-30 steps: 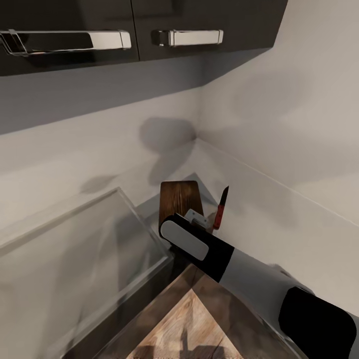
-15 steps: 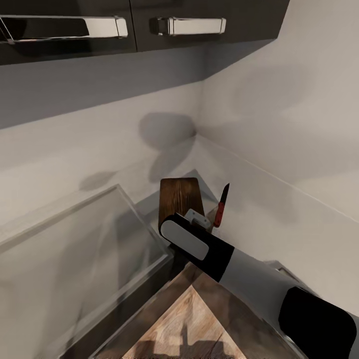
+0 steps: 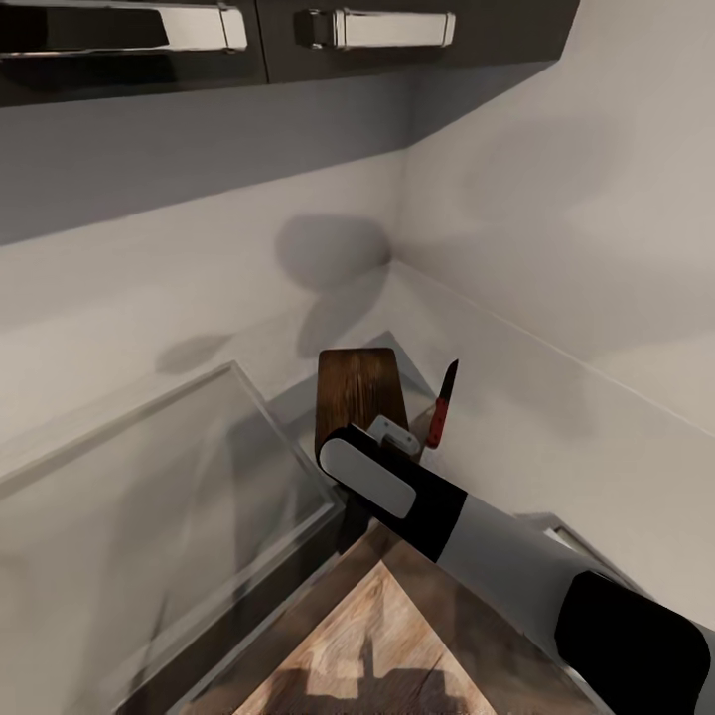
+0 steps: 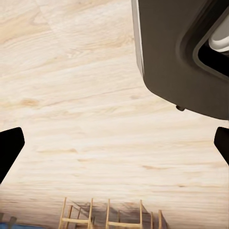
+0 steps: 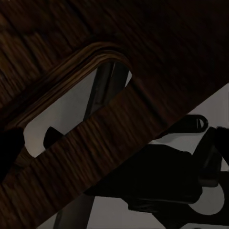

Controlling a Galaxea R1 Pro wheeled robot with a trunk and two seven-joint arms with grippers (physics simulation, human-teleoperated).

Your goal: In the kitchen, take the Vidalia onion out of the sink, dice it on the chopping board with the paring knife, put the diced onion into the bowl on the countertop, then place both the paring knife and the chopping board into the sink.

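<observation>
The brown wooden chopping board (image 3: 357, 392) lies on the grey countertop (image 3: 536, 427) near the wall corner. My right arm (image 3: 397, 492) reaches over its near end. In the right wrist view, my right gripper (image 5: 114, 148) hangs close over the chopping board (image 5: 157, 57) beside its slot-shaped handle hole (image 5: 71, 105). One dark fingertip (image 5: 7, 152) stands far out at the picture's edge, so the jaws are spread. The paring knife (image 3: 442, 407), red-handled, rests just right of the board. A framed glass panel (image 3: 238, 382) is to the left. My left gripper (image 4: 114, 145) is open over floor. Onion and bowl are out of view.
Dark wall cabinets with chrome handles (image 3: 387, 25) hang overhead. Two pale walls meet behind the board. Wood-plank floor (image 3: 377, 645) lies in front of the counter corner. In the left wrist view, a dark part of the robot's body (image 4: 181, 52) is close and wooden chairs (image 4: 109, 214) stand farther off.
The whole head view has drifted so the cabinets sit higher in the picture. My right arm, the board and the knife keep the same places relative to each other.
</observation>
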